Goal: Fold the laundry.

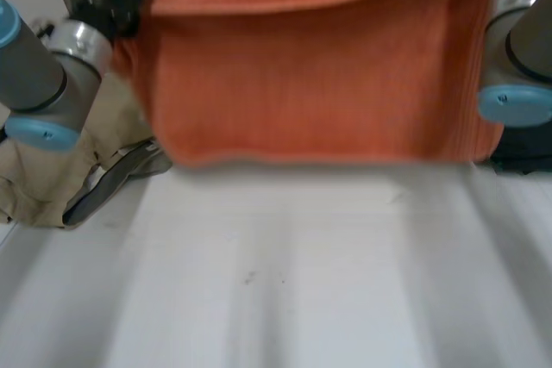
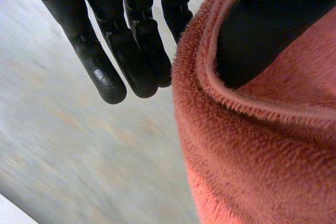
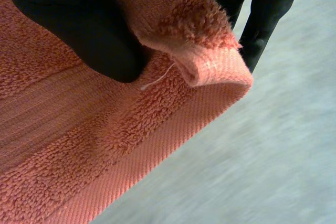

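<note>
The towel (image 1: 310,75) is orange terry cloth with a thick, fuzzy pile and a flatter, ribbed woven band (image 3: 173,145) along its hem. The left robot hand (image 2: 131,61) and the right robot hand (image 3: 89,35) look like black plastic, smooth with a dull sheen. The worktop (image 1: 285,282) is white, smooth and matt. At the left of the frame lies limp beige cloth (image 1: 30,183).

Soft, even light fills the scene. The white surface (image 1: 285,282) below the orange towel (image 1: 310,75) looks bright and matte, crossed by faint grey bands. In the wrist views the towel's folds hold deep shade. The left hand (image 2: 113,51) beside the towel carries dull highlights.
</note>
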Controlling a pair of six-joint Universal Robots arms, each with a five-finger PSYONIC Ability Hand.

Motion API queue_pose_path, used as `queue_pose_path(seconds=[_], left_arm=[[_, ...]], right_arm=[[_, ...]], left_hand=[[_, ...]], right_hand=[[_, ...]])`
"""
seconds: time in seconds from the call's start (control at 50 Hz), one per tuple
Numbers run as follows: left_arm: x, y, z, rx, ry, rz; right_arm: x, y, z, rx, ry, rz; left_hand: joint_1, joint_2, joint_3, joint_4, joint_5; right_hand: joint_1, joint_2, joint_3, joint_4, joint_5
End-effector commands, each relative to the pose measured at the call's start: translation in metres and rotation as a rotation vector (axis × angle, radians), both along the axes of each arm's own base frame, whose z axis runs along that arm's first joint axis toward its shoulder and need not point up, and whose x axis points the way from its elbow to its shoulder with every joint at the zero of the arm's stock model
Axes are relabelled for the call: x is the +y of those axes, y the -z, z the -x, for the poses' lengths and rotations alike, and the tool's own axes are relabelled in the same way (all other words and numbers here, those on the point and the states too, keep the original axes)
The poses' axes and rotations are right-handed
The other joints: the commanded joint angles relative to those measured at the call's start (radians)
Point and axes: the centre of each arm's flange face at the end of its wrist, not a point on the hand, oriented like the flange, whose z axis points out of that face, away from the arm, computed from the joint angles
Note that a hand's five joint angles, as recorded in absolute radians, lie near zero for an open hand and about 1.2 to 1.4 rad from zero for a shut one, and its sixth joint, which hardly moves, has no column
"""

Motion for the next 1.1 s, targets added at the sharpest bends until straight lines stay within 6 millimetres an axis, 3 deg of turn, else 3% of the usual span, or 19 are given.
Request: queue_pose_path(seconds=[0.02,0.06,0.14,0.16,0.22,0.28,0.3,0.34,0.42,0.44,0.54,0.68,0.78,0.92,0.98,1.02,1.1], left_arm=[[0.023,-0.035,-0.004,0.099,0.050,0.113],[0.034,-0.024,-0.007,0.091,0.053,0.055],[0.043,0.019,-0.008,0.060,0.049,-0.085],[0.047,0.040,-0.010,0.043,0.043,-0.149],[0.053,0.067,-0.013,0.022,0.038,-0.230],[0.059,0.107,-0.016,-0.005,0.030,-0.344],[0.061,0.130,-0.018,-0.020,0.024,-0.408],[0.063,0.150,-0.019,-0.032,0.020,-0.463],[0.069,0.177,-0.021,-0.049,0.017,-0.540],[0.072,0.184,-0.023,-0.054,0.013,-0.560],[0.078,0.193,-0.029,-0.059,-0.002,-0.586],[0.070,0.196,-0.049,-0.048,-0.057,-0.604],[0.073,0.201,-0.057,-0.048,-0.078,-0.631],[0.091,0.207,-0.061,-0.124,-0.085,-0.654],[0.096,0.207,-0.061,-0.159,-0.088,-0.659],[0.100,0.208,-0.062,-0.186,-0.091,-0.673],[0.101,0.203,-0.067,-0.212,-0.115,-0.695]], right_arm=[[0.006,-0.003,-0.001,-0.011,-0.013,0.045],[0.010,0.009,-0.001,0.007,-0.025,-0.006],[0.023,0.041,0.001,0.063,-0.056,-0.132],[0.027,0.061,0.003,0.086,-0.065,-0.201],[0.036,0.102,0.010,0.117,-0.077,-0.354],[0.042,0.134,0.025,0.112,-0.068,-0.491],[0.043,0.141,0.028,0.107,-0.068,-0.523],[0.045,0.155,0.035,0.091,-0.066,-0.584],[0.051,0.191,0.043,0.049,-0.091,-0.723],[0.052,0.194,0.044,0.045,-0.093,-0.737],[0.060,0.207,0.051,0.043,-0.091,-0.816],[0.063,0.215,0.061,0.039,-0.069,-0.858],[0.066,0.208,0.068,0.035,-0.068,-0.849],[0.069,0.211,0.070,0.036,-0.072,-0.863],[0.067,0.210,0.073,0.036,-0.060,-0.863],[0.068,0.211,0.073,0.036,-0.060,-0.866],[0.072,0.204,0.074,0.043,-0.059,-0.859]], left_hand=[[0.247,0.199,0.203,0.199,0.265],[0.247,0.199,0.203,0.199,0.265],[0.245,0.197,0.201,0.196,0.262],[0.233,0.185,0.189,0.185,0.251],[0.227,0.179,0.183,0.179,0.245],[0.192,0.144,0.148,0.143,0.210],[0.148,0.100,0.104,0.100,0.166],[0.098,0.050,0.054,0.050,0.116],[-0.078,-0.126,-0.122,-0.126,-0.060],[-0.230,-0.277,-0.273,-0.278,-0.212],[-0.536,-0.584,-0.579,-0.584,-0.518],[-0.536,-0.584,-0.580,-0.585,-0.519],[-0.513,-0.561,-0.557,-0.561,-0.495],[-0.009,-0.057,-0.053,-0.057,0.009],[0.021,-0.027,-0.022,-0.027,0.039],[0.246,0.198,0.202,0.198,0.264],[0.247,0.199,0.203,0.199,0.265]], right_hand=[[0.280,0.224,0.202,0.196,0.219],[0.280,0.224,0.202,0.196,0.219],[0.280,0.224,0.202,0.196,0.219],[0.280,0.224,0.202,0.196,0.219],[0.280,0.224,0.202,0.196,0.219],[0.280,0.224,0.202,0.196,0.219],[0.280,0.224,0.202,0.196,0.219],[0.280,0.224,0.202,0.196,0.219],[0.280,0.224,0.202,0.196,0.219],[0.280,0.224,0.202,0.196,0.219],[0.280,0.224,0.202,0.196,0.219],[0.280,0.224,0.202,0.196,0.219],[0.280,0.224,0.202,0.196,0.219],[0.280,0.224,0.202,0.196,0.219],[0.280,0.224,0.202,0.196,0.219],[0.280,0.224,0.202,0.196,0.219],[0.280,0.224,0.202,0.196,0.219]])
